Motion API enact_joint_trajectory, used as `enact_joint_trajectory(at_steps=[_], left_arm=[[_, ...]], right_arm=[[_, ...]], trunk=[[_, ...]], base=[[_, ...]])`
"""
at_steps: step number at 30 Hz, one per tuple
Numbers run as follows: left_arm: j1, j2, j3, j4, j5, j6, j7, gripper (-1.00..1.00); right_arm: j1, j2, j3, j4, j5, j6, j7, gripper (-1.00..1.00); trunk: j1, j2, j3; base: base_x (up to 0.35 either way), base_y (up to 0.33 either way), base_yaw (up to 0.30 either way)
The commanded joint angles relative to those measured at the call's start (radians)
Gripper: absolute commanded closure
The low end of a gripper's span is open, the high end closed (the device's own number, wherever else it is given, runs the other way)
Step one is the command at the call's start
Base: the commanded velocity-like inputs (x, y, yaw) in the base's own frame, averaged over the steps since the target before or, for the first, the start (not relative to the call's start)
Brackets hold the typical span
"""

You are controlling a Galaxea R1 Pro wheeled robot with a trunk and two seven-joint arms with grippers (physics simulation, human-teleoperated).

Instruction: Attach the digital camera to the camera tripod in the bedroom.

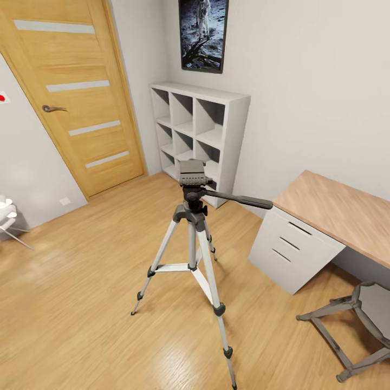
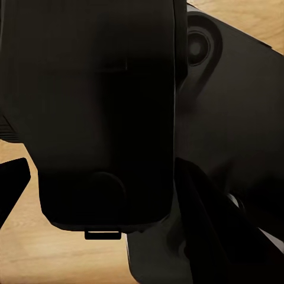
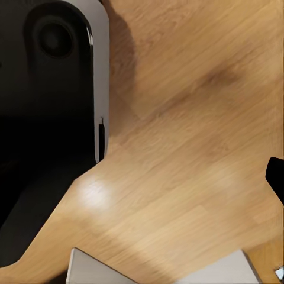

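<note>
While the camera tripod [image 1: 192, 238] stands upright mid-floor [image 1: 81, 303] in the bedroom, its grey head plate [image 1: 194, 174] sits bare, pan handle [image 1: 241, 201] pointing toward the desk [image 1: 346, 214]. White cube shelf [image 1: 197, 135] and oak door [image 1: 76, 92] behind. Left wrist view: the dark digital camera between the gripper's fingers; right wrist view: dark robot bodywork over wood floor; whether the right gripper's fingers are apart or together can't be told.

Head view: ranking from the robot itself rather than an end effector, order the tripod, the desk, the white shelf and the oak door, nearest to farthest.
1. camera tripod: centre, standing right in front.
2. desk: to the right, beyond the tripod.
3. white shelf against the far wall and oak door at the left: too close to call.
</note>
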Motion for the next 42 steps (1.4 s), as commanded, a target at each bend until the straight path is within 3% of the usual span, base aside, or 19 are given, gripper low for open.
enact_joint_trajectory(at_steps=[1,3,7,8,9,11,13,14,17,21,25,26,32,42], left_arm=[[-0.001,0.000,-0.006,0.001,0.008,-0.003,-0.004,1.00],[-0.001,0.001,-0.006,0.002,0.007,-0.003,-0.004,1.00],[-0.001,0.003,-0.005,0.001,0.007,-0.001,-0.003,1.00],[-0.001,0.004,-0.005,0.001,0.007,0.001,-0.003,1.00],[-0.001,0.004,-0.005,0.001,0.007,0.001,-0.003,1.00],[-0.001,0.005,-0.005,0.001,0.006,0.001,-0.003,1.00],[-0.001,0.005,-0.005,0.000,0.005,0.002,-0.004,1.00],[-0.001,0.005,-0.005,0.000,0.005,0.002,-0.004,1.00],[-0.001,0.004,-0.005,0.000,0.000,0.002,-0.004,1.00],[-0.001,0.004,-0.005,-0.001,-0.002,0.002,-0.004,1.00],[-0.001,0.003,-0.005,-0.001,-0.002,0.002,-0.004,1.00],[-0.001,0.003,-0.006,-0.001,-0.004,0.002,-0.004,1.00],[-0.001,0.003,-0.007,-0.001,-0.006,0.002,-0.004,1.00],[-0.001,0.003,-0.007,-0.002,-0.008,0.002,-0.004,1.00]], right_arm=[[-0.001,0.000,-0.009,0.000,0.010,-0.005,0.003,-1.00],[-0.001,-0.001,-0.009,-0.008,0.011,-0.004,0.003,-1.00],[0.006,0.000,-0.010,-0.159,0.010,0.026,0.006,-1.00],[0.006,0.018,-0.009,-0.333,0.009,0.122,0.013,-1.00],[0.003,0.031,-0.009,-0.396,0.010,0.178,0.015,-1.00],[-0.001,0.041,-0.009,-0.450,0.012,0.230,0.016,-1.00],[-0.072,0.055,-0.009,-0.516,0.009,0.294,0.016,-1.00],[-0.096,0.057,-0.009,-0.523,0.009,0.304,0.017,-1.00],[-0.244,0.063,-0.010,-0.488,0.008,0.328,0.016,-1.00],[-0.329,0.066,-0.010,-0.474,0.009,0.340,0.017,-1.00],[-0.367,0.067,-0.010,-0.474,0.008,0.344,0.018,-1.00],[-0.422,0.075,-0.010,-0.475,0.007,0.346,0.019,-1.00],[-0.458,0.105,-0.010,-0.491,0.009,0.346,0.021,-1.00],[-0.464,0.162,-0.008,-0.619,0.010,0.351,0.022,-1.00]], trunk=[[0.000,-0.002,-0.002],[0.000,-0.002,-0.002],[0.000,-0.002,-0.002],[0.000,-0.002,-0.002],[0.000,-0.002,-0.002],[0.000,-0.002,-0.002],[0.000,-0.002,-0.002],[0.000,-0.002,-0.002],[0.000,-0.002,-0.002],[0.000,-0.002,-0.002],[0.000,-0.002,-0.002],[0.000,-0.002,-0.002],[0.000,-0.002,-0.002],[0.000,-0.002,-0.002]], base=[[0.000,0.000,0.000],[0.000,0.000,0.000],[0.000,0.000,0.000],[0.000,0.000,0.000],[0.000,0.000,0.000],[0.000,0.000,0.000],[0.000,0.000,0.000],[0.000,0.000,0.000],[0.000,0.000,0.000],[0.000,0.000,0.000],[0.000,0.000,0.000],[0.000,0.000,0.000],[0.000,0.000,0.000],[0.000,0.000,0.000]])
